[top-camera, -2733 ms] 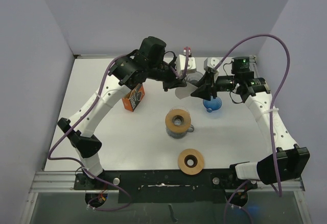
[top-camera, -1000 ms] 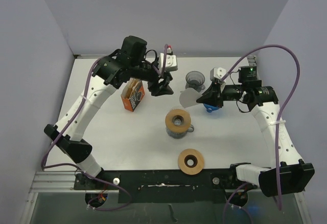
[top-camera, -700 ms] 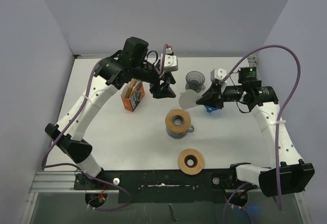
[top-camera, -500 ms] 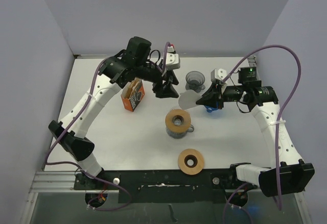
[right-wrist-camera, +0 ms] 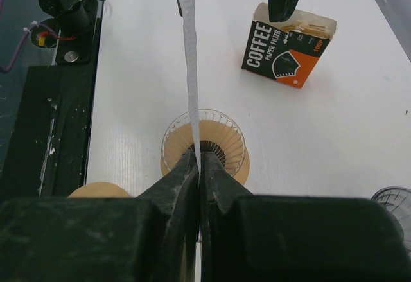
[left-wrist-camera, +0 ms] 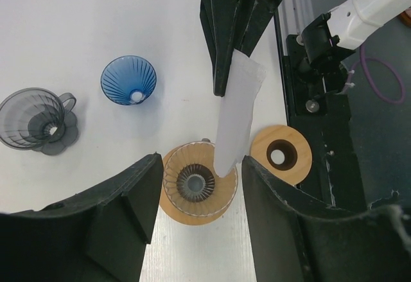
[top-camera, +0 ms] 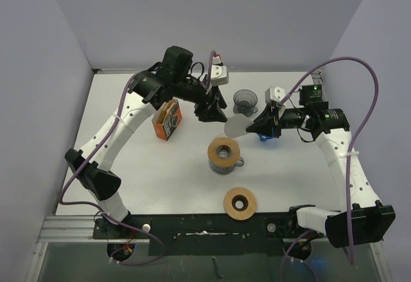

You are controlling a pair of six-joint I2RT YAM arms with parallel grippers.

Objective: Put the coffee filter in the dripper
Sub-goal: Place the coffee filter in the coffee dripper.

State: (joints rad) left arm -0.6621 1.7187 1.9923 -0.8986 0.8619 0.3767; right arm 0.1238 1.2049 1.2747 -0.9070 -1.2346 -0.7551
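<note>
The right gripper (top-camera: 255, 126) was clamped tight on a white paper coffee filter (top-camera: 236, 126), pinching it by its right-hand edge. The filter hung in the air just beyond the far right rim of the clear dripper (top-camera: 223, 153). In the left wrist view its lower end overlapped that rim, though whether paper touched glass could not be told. Seen edge-on from the right wrist, it was a thin white strip lined up over the dripper's ribbed cone. The dripper, with its wooden collar, stood upright near the middle of the white table (top-camera: 128, 179).

The left gripper (top-camera: 210, 111) hovered just to the far left of the filter with its jaws about half open and nothing between them.

An orange and black coffee filter box (top-camera: 167, 120) stood open on the far left part of the table. A grey dripper (top-camera: 244, 100) sat at the far side, just beyond the filter. A blue dripper (left-wrist-camera: 128, 79) rested to the right of the clear one, largely hidden beneath the right gripper in the overhead view. A loose wooden ring (top-camera: 240, 202) lay close to the near edge.
</note>
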